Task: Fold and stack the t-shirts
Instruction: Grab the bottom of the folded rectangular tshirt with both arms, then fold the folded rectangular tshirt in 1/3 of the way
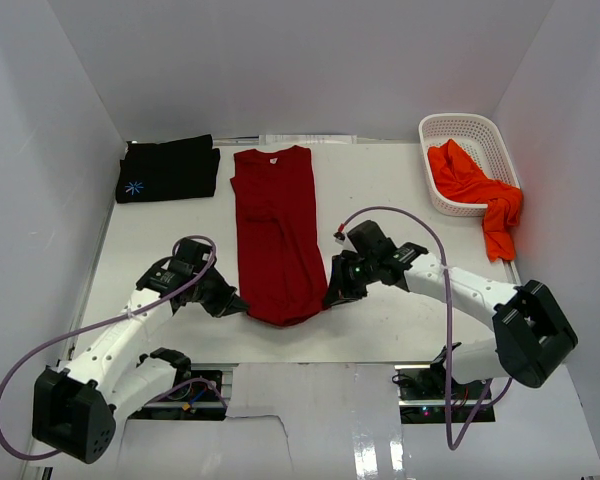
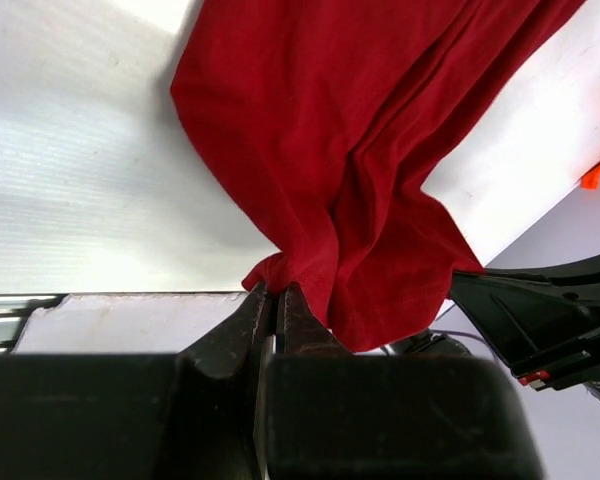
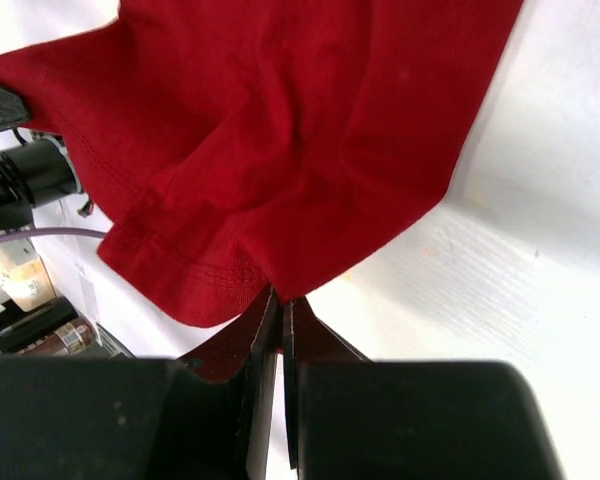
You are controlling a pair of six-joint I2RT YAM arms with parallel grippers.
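Both left hand and right hand are clamped on the dark red t-shirt's near hem corners.

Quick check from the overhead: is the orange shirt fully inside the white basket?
No, the orange-red t-shirt spills over the near rim of the white basket, with one end hanging down outside it.

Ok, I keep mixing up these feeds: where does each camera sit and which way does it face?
Top external: high behind the bases, looking down over the table; left arm and right arm show.
Left wrist: on the left arm, looking along the left gripper, shut on the dark red t-shirt.
Right wrist: likewise on the right arm; right gripper shut on the same shirt.
Shared: both wrist views see its hem.
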